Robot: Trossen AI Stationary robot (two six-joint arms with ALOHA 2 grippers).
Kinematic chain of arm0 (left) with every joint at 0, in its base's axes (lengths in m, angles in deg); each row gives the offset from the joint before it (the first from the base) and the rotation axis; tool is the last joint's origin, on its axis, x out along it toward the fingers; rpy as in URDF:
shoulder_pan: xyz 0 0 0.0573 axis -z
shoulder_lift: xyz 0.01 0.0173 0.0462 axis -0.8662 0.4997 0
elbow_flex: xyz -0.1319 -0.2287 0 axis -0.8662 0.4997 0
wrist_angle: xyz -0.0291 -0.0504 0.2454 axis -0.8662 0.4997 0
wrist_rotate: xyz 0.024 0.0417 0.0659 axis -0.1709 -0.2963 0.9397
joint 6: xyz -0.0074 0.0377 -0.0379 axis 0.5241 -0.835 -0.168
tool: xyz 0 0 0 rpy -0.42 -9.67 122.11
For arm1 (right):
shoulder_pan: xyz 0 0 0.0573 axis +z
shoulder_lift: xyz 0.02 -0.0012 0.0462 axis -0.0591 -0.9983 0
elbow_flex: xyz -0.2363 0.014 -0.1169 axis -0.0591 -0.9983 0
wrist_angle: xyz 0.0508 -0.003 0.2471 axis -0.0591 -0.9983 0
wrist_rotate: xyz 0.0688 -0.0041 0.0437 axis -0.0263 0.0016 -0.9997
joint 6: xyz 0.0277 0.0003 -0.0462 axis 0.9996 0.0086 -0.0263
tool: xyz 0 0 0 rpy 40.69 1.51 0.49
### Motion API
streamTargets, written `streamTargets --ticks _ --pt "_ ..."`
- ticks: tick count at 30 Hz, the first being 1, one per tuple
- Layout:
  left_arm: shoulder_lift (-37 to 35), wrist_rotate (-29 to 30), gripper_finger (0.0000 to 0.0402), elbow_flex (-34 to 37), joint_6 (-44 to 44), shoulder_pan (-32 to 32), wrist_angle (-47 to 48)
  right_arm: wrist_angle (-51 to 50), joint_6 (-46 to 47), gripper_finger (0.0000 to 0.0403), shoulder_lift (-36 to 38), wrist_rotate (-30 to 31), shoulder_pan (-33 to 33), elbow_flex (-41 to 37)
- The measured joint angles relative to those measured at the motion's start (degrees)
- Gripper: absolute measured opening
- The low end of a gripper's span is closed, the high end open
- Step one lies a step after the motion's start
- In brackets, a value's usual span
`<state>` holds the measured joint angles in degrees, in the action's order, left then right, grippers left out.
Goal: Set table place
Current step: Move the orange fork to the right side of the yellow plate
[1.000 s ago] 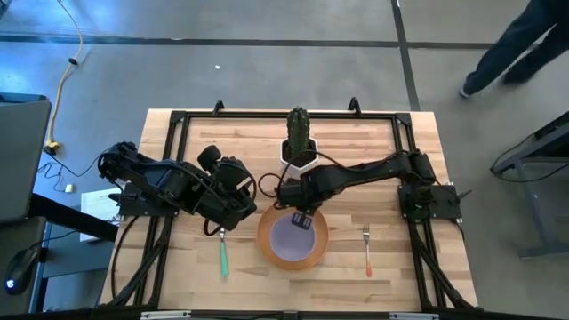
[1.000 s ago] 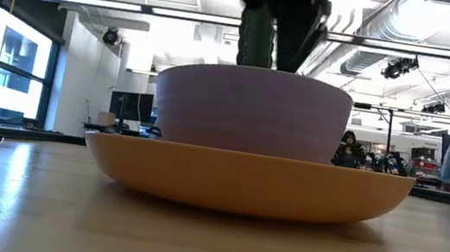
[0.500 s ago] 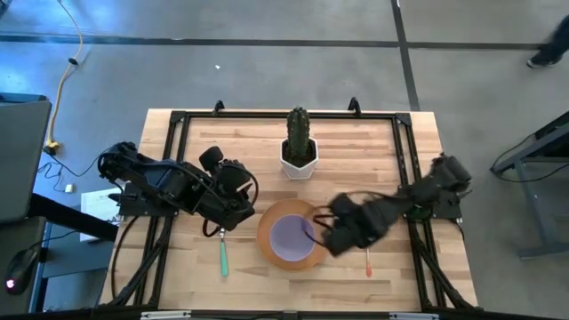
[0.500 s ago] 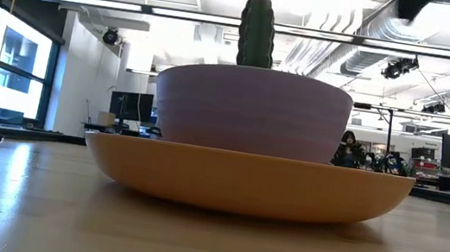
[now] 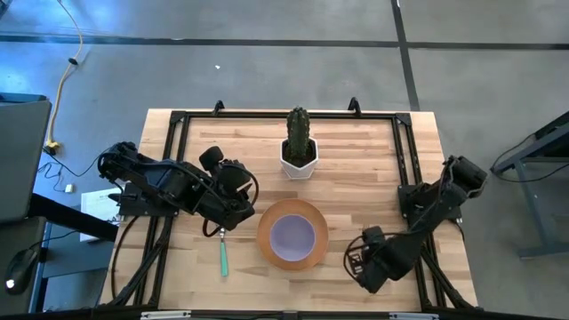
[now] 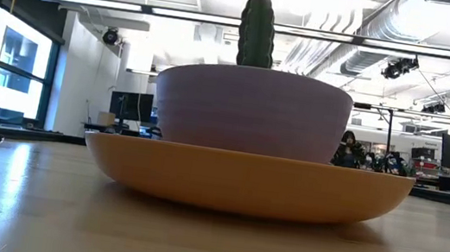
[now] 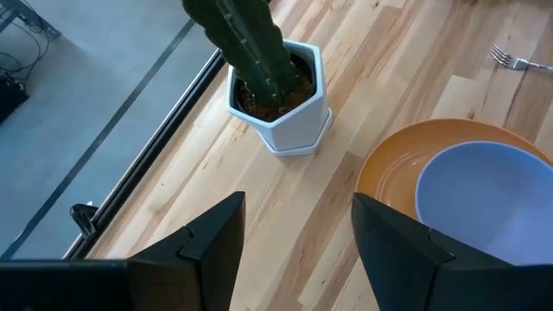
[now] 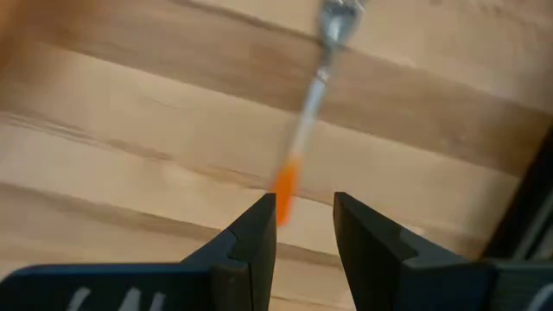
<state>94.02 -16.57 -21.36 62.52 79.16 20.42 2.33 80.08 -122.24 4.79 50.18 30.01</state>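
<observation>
The lavender bowl [image 5: 292,235] sits in the orange plate [image 5: 267,252] at the table's near middle. Both also show in the low view, the bowl [image 6: 251,110] and the plate [image 6: 246,181]. The green-handled spoon [image 5: 223,257] lies left of the plate. My left gripper [image 7: 298,250] is open and empty above the spoon's bowl end [image 5: 224,212]. My right gripper [image 8: 304,229] is open above the orange-handled fork [image 8: 298,142], right of the plate. The fork's handle end [image 8: 284,192] shows between the fingers, untouched. In the high view the right gripper [image 5: 366,265] hides the fork.
A cactus in a white pot [image 5: 300,149] stands at the far middle of the table, beyond the plate. Black frame rails [image 5: 169,160] run along the table's sides. Bare wood [image 5: 356,160] lies between the cactus and the right arm's base.
My right gripper has left the bowl's far rim, come down, and swung toward the table's right and near edges, ending above the fork. The bowl stays in the plate.
</observation>
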Motion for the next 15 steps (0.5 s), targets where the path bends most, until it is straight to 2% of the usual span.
streamTargets --ticks 4,10,15 --pt "0.00 0.01 0.0200 0.00 0.14 -0.02 -0.03 1.06 0.83 0.0108 0.00 -2.95 -0.33 -3.74" --pt "0.00 0.16 0.0200 0.00 0.91 0.00 -0.07 11.38 0.74 0.0108 0.00 -0.05 -1.69 -8.46" --pt "0.00 0.16 0.0200 0.00 0.96 0.00 -0.09 11.85 2.02 0.0108 0.00 0.41 -2.17 -11.81"
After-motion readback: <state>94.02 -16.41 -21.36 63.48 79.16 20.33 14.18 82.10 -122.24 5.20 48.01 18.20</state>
